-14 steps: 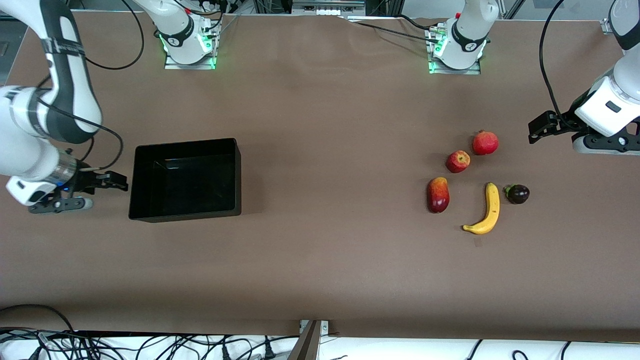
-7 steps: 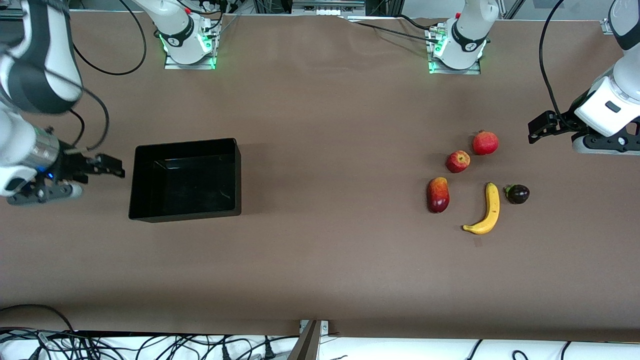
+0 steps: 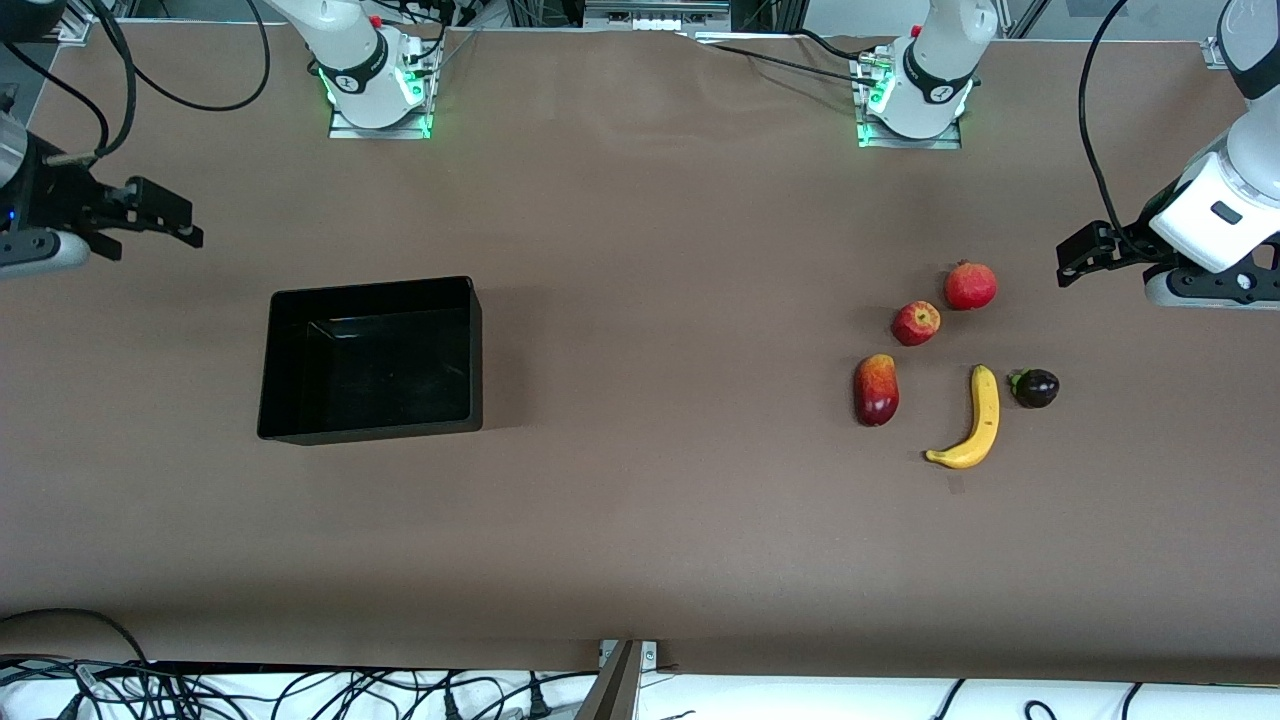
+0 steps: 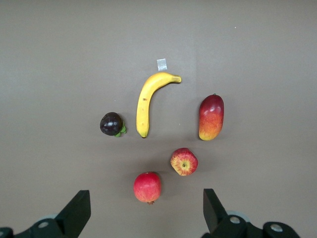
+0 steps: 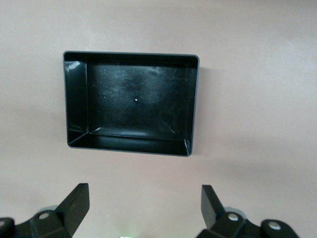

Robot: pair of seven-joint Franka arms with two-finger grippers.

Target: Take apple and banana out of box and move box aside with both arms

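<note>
The black box [image 3: 476, 350] sits empty toward the right arm's end of the table and also shows in the right wrist view [image 5: 77, 99]. My right gripper [image 3: 185, 222] is open and empty over bare table next to the box. Toward the left arm's end lie the pomegranate [image 3: 970, 286], apple [image 3: 916, 323], mango [image 3: 876, 389], banana [image 3: 982, 420] and dark purple fruit [image 3: 1036, 388]. My left gripper [image 3: 1068, 262] is open and empty, over the table beside the pomegranate. The left wrist view shows the pomegranate [image 4: 147, 187], apple [image 4: 184, 161], mango [image 4: 211, 117], banana [image 4: 146, 101] and purple fruit [image 4: 111, 123].
The brown table [image 3: 650, 300] runs wide between the box and the fruits. A small piece of tape [image 3: 955, 485] lies by the banana's tip. Both arm bases [image 3: 375, 80] stand along the table's edge farthest from the front camera. Cables hang below the nearest edge.
My right gripper has risen and swung away from beside the box toward the arm bases' edge of the table. The left arm, the box and the fruits have not moved.
</note>
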